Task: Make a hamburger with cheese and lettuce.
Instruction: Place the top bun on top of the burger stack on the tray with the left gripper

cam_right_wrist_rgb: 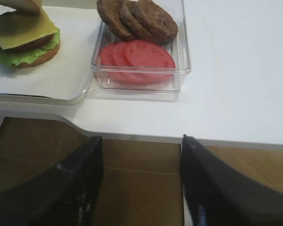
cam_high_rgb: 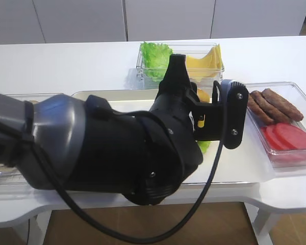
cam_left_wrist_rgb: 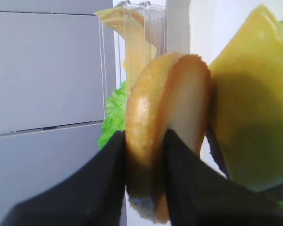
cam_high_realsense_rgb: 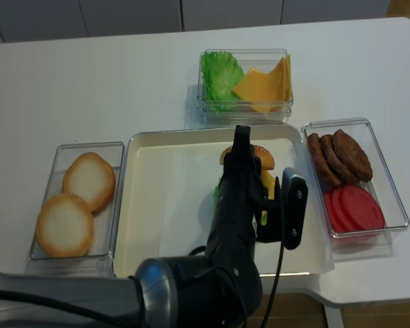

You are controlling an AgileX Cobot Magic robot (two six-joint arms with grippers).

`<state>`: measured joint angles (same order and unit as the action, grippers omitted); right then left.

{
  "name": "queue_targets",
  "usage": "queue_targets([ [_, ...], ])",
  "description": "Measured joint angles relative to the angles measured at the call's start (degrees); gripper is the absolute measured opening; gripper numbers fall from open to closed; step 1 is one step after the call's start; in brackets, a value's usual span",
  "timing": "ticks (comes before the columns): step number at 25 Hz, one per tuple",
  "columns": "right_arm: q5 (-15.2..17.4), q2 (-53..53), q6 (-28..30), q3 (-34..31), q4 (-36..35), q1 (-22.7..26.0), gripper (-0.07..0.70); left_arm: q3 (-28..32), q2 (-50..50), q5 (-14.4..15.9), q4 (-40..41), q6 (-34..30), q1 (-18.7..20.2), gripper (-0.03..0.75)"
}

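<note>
The hamburger stands on the white tray: a bottom bun, the frilly lettuce, a brown patty and the square cheese on top. My left gripper is shut on a golden bun top, held on edge right beside the cheese. From above, the bun top shows past the left arm, over the stack. My right gripper is open with nothing between its fingers, hanging off the table's front edge above the floor.
A clear bin right of the tray holds brown patties and tomato slices. The back bin holds bunched lettuce and a pile of cheese slices. The left bin holds two pale bun halves. The left arm hides much of the tray.
</note>
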<state>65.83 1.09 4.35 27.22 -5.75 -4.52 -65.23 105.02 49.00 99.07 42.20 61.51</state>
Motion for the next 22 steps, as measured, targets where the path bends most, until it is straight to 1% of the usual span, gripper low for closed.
queue_targets([
  [11, 0.00, 0.00, 0.00, 0.00, 0.00, 0.00, 0.399, 0.00, 0.36, 0.34, 0.40, 0.00, 0.12, 0.236],
  [16, 0.00, 0.00, 0.00, 0.00, 0.00, 0.00, 0.399, 0.00, 0.36, 1.39, 0.27, 0.00, 0.15, 0.242],
  [22, 0.00, 0.00, 0.00, 0.00, 0.00, 0.00, 0.399, 0.00, 0.36, 1.24, 0.20, 0.23, 0.25, 0.251],
])
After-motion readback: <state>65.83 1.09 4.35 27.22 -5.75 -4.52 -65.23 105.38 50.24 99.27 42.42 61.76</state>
